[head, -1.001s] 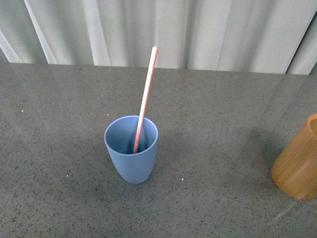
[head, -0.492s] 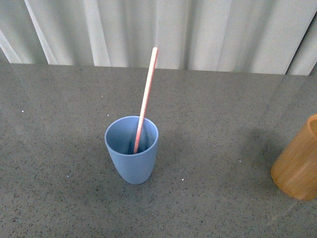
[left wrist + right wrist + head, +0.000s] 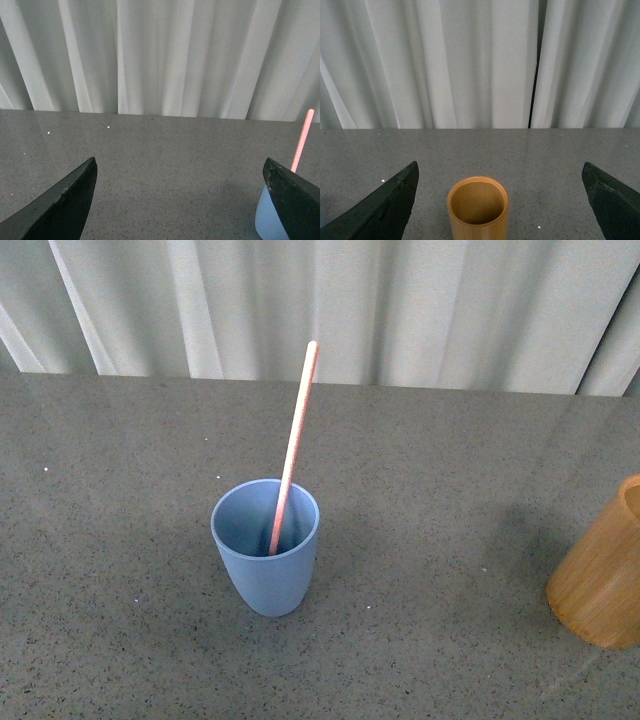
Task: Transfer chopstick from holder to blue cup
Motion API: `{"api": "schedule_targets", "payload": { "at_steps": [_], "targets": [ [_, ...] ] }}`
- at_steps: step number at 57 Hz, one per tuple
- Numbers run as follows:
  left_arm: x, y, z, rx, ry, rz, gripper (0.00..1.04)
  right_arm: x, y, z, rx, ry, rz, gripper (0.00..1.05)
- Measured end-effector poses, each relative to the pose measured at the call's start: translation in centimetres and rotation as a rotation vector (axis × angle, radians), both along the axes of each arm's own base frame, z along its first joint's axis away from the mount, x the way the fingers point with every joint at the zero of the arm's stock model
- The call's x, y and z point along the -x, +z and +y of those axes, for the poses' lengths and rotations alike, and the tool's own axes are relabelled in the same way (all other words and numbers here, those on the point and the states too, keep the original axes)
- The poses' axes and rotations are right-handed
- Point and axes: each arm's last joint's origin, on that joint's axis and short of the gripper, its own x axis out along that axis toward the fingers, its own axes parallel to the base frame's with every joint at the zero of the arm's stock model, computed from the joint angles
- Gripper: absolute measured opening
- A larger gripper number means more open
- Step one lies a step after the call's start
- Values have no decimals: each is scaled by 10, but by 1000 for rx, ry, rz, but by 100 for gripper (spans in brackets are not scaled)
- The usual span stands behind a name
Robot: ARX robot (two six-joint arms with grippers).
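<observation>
Blue cup point(image 3: 265, 550): in front view, upright on the grey speckled table point(image 3: 450, 490), left of centre.
Chopstick point(image 3: 294, 445): pink, lower end inside the blue cup, leaning on its rim, top tilted away twd the curtain.
Holder point(image 3: 602, 570): bamboo, at the right edge of front view, partly cut off, well apart from the cup.
My left gripper point(image 3: 180, 200): wide open, nothing betw the two dark fingertips; only the left wrist view shows it. That view also catches the cup's side point(image 3: 267, 217) and the chopstick's tip point(image 3: 303, 140) just beside one fingertip.
My right gripper point(image 3: 500, 200): spread wide, holding nothing. Right wrist view alone looks into the holder point(image 3: 478, 206); no stick shows inside it.
Curtain point(image 3: 350, 300): white, pleated, behind the table's far edge in all views.
Arms: neither shows in front view.
</observation>
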Motion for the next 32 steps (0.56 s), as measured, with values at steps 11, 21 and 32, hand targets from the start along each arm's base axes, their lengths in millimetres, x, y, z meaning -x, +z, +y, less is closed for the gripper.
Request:
{"api": "schedule_targets", "payload": {
  "at_steps": [11, 21, 32],
  "targets": [
    [0, 0, 0, 0, 0, 0, 98, 0, 0, 0, 0, 0, 0, 95],
    [0, 0, 0, 0, 0, 0, 98, 0, 0, 0, 0, 0, 0, 95],
    [0, 0, 0, 0, 0, 0, 98, 0, 0, 0, 0, 0, 0, 95]
  ]
}}
